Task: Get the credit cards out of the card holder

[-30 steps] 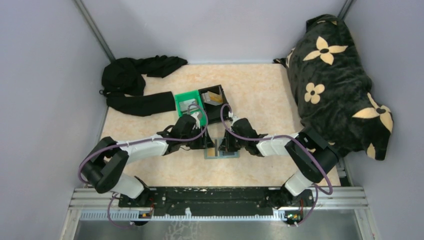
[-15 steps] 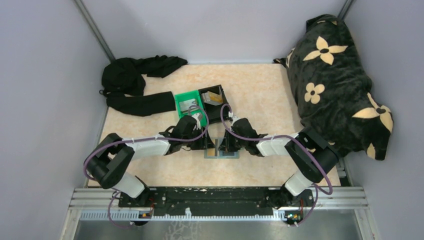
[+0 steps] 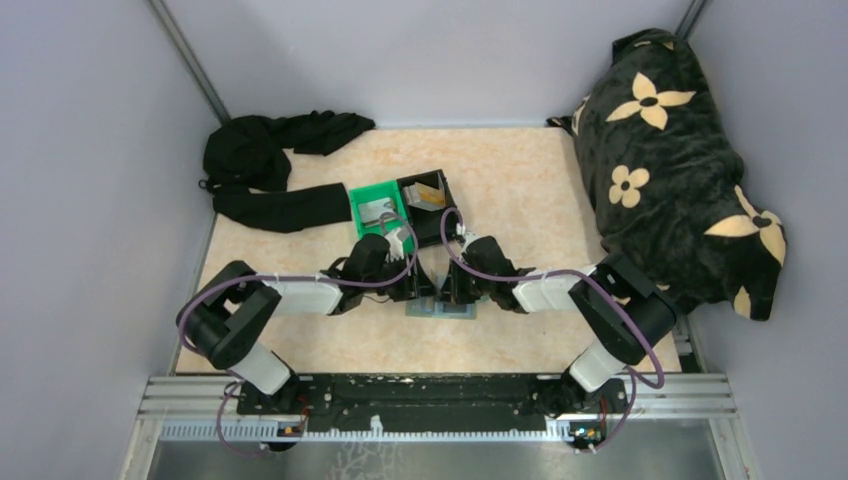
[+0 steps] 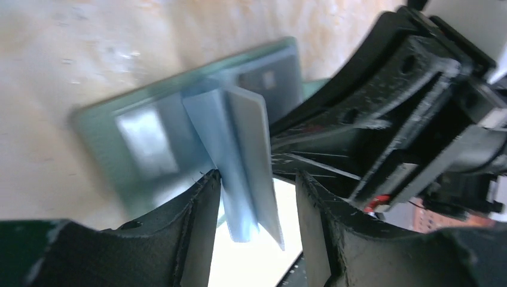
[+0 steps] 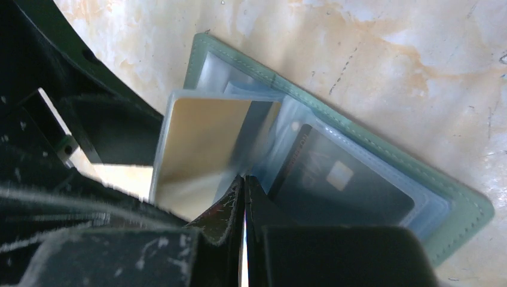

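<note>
The grey-blue card holder (image 3: pixel 441 309) lies open on the table between both grippers. In the left wrist view its clear sleeves (image 4: pixel 245 155) stand up from the open card holder (image 4: pixel 143 131). My left gripper (image 4: pixel 257 179) is open around them: one finger touches the sleeves, the other stands apart. My right gripper (image 5: pixel 245 179) is shut, its tips pressed on the holder's (image 5: pixel 460 203) middle. A tan-gold credit card (image 5: pixel 203 134) shows in a raised sleeve on one side of them. A dark card (image 5: pixel 341 182) lies in a flat sleeve on the other side.
A green bin (image 3: pixel 375 205) and a black bin (image 3: pixel 428 195) holding a tan card stand just behind the grippers. Black cloth (image 3: pixel 270 165) lies at the back left. A dark flowered blanket (image 3: pixel 670 150) is piled along the right side.
My left arm's elbow has swung right, toward the middle, while its gripper stayed at the card holder. The right arm has not moved.
</note>
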